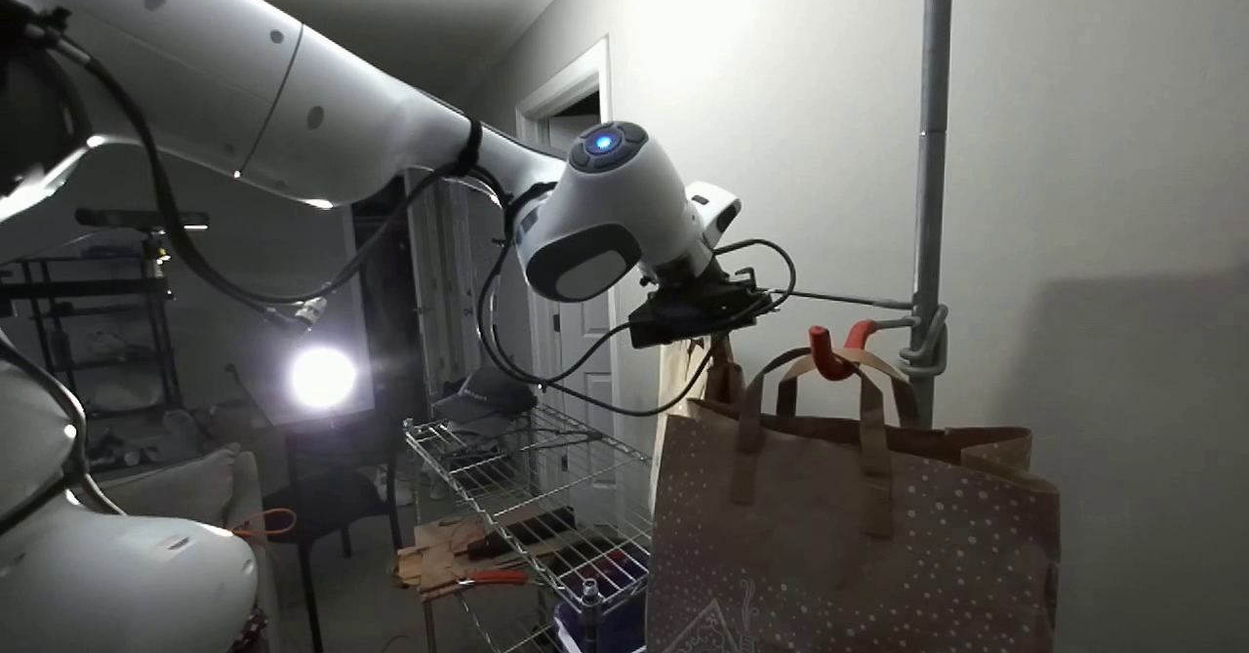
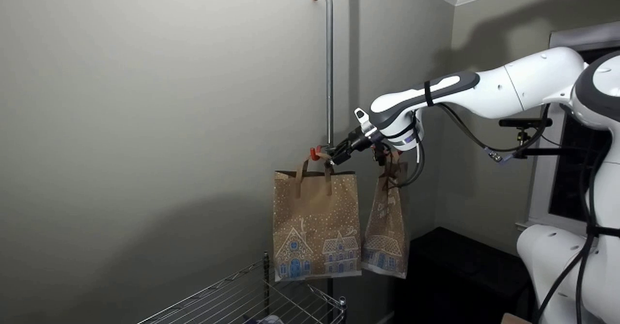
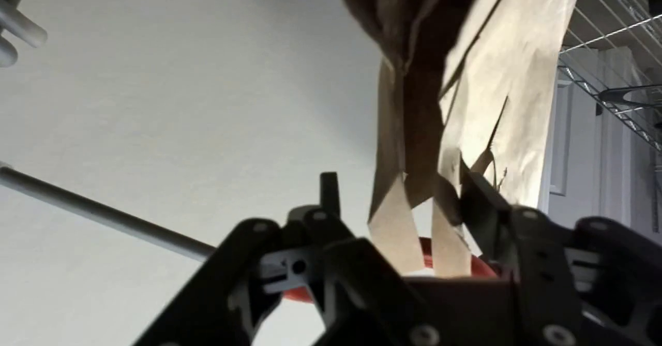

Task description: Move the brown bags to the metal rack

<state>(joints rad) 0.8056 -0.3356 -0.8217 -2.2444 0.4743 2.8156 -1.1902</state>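
A: What is threatening the bag move?

B: A partial grasp. The claw (image 3: 399, 188) is standing part-wide, its jaws flanking the paper handles (image 3: 394, 232) of one brown bag (image 2: 317, 222) without pinching them. The straps are lying nearer one finger (image 3: 486, 206), so an off-centre squeeze could be missing one.

A: And afterwards?

B: The handles are looping over a red hook (image 2: 314, 154); pulling before lifting clear could be tearing them. A drooping cable (image 1: 639, 413) could also be snagging the second brown bag (image 1: 849, 555), which is hanging alongside.

A: The destination?

B: The metal rack (image 1: 517, 526) is standing lower, neither bag resting there yet.

A: How are the bags looking?

B: They are hanging roughly upright, brown paper showing white dots and white-lined houses with blue doors, flat handles arching above.
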